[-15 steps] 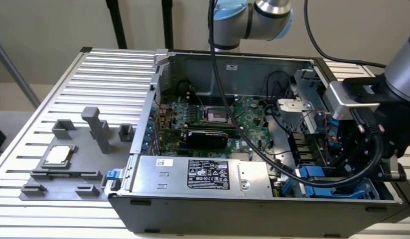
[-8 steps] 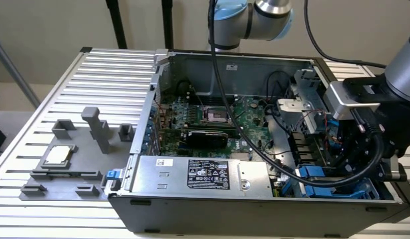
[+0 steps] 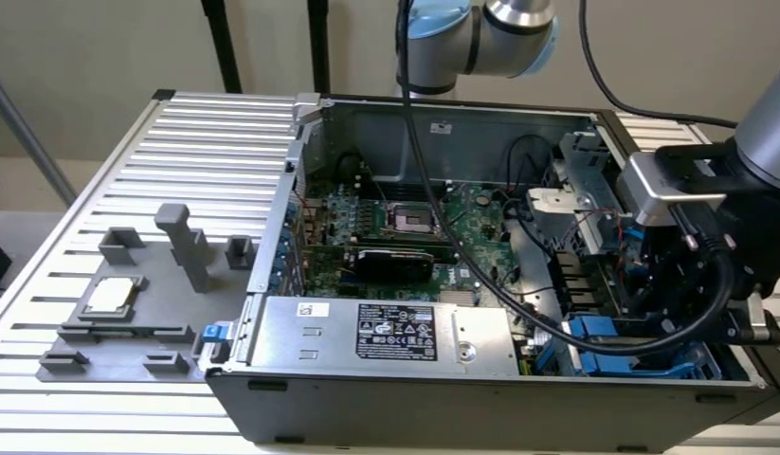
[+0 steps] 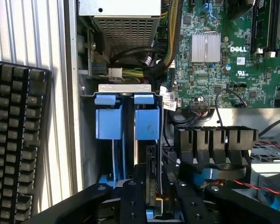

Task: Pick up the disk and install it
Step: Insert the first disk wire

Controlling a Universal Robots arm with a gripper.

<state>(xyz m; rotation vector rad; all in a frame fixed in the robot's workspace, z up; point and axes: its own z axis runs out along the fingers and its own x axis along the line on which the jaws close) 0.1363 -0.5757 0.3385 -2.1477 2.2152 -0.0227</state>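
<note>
Disk (image 4: 151,172) mostly hidden in wrist view: only a thin dark edge shows between the black gripper (image 4: 155,205) parts, label not visible. Jaws cut off by picture edge, grip unclear. Keyboard (image 4: 16,140) cropped at frame edge. In exterior view, arm and cables cover the drive bay (image 3: 630,336) at the computer case's (image 3: 364,398) corner; power supply (image 3: 390,332) label text too small to read.

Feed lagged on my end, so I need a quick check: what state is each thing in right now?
Case: side open, lying on the table.
Disk: on edge in the drive bay, between the gripper's fingers.
Gripper: low in the case at the drive bay.
CPU socket: empty.
CPU chip: outside the case, on the grey fixture.
</note>
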